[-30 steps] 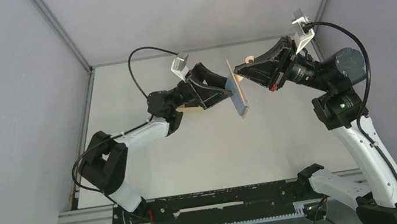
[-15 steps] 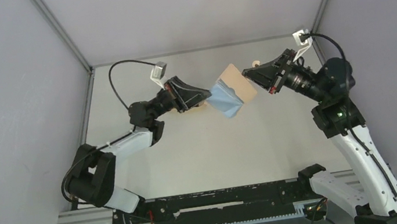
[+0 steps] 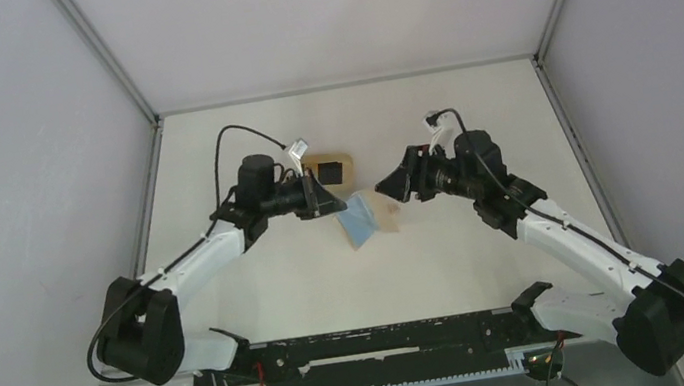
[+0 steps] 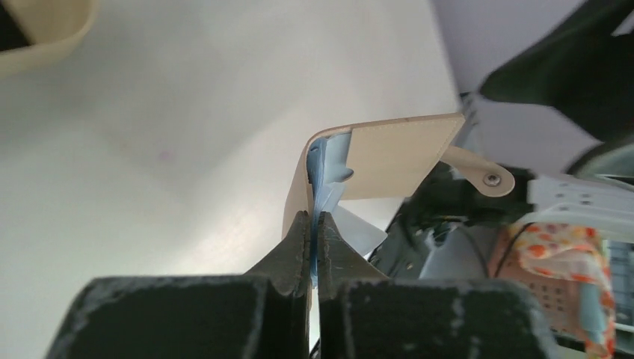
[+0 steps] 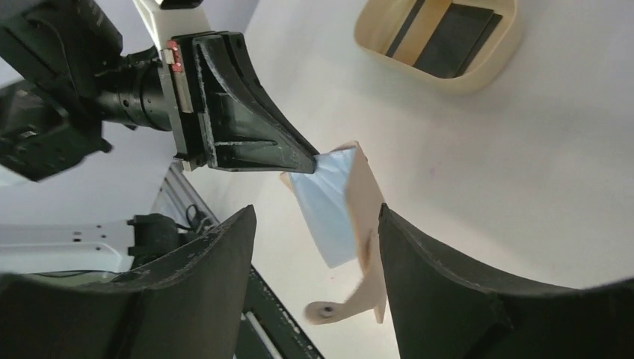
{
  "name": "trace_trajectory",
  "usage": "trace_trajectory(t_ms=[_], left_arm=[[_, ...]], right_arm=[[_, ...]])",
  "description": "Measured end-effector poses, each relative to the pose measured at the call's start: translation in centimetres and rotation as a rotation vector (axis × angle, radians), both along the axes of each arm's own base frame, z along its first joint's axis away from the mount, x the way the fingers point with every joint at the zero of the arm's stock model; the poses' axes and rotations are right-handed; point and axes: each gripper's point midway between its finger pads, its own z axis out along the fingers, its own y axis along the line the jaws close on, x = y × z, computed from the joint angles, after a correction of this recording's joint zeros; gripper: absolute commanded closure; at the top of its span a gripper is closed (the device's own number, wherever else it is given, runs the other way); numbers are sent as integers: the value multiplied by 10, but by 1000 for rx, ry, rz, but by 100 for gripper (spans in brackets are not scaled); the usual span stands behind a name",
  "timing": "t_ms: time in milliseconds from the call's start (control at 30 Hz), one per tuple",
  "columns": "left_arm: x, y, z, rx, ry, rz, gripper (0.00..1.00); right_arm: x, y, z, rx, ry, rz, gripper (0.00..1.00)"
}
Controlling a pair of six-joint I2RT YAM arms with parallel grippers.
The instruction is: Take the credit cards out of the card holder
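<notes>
Fingers of the left arm are pinched tight on the blue lining of the card holder right by the fold, so it hangs open with the tan flap sticking out and the closure tab off its end. Fingers of the right arm are spread apart either side of that flap, not touching it as far as I can see. Holder's over the middle of the counter between both arms, and the oval wooden tray behind has dark cards in it.

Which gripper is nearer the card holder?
Left. The left gripper is shut on the card holder's blue lining; the right gripper is open close beside it, not gripping.
</notes>
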Motion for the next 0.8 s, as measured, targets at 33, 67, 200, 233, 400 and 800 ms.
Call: trace_trajectory(t_ms=[33, 67, 200, 233, 400, 800], left_arm=[[0, 5, -8, 52, 11, 0, 100], [-1, 10, -17, 102, 26, -5, 100], [-7, 26, -52, 272, 107, -48, 100], [-9, 29, -59, 305, 131, -63, 100], [-15, 38, -86, 414, 216, -123, 100], [-8, 41, -89, 469, 219, -147, 100]], right_arm=[[0, 3, -4, -16, -3, 3, 30], [1, 5, -7, -31, -10, 7, 30], [5, 15, -22, -73, -25, 18, 30], [6, 17, -28, -81, -22, 21, 30], [6, 31, -69, -148, 43, 57, 31], [-1, 41, -162, -259, 182, 102, 36]])
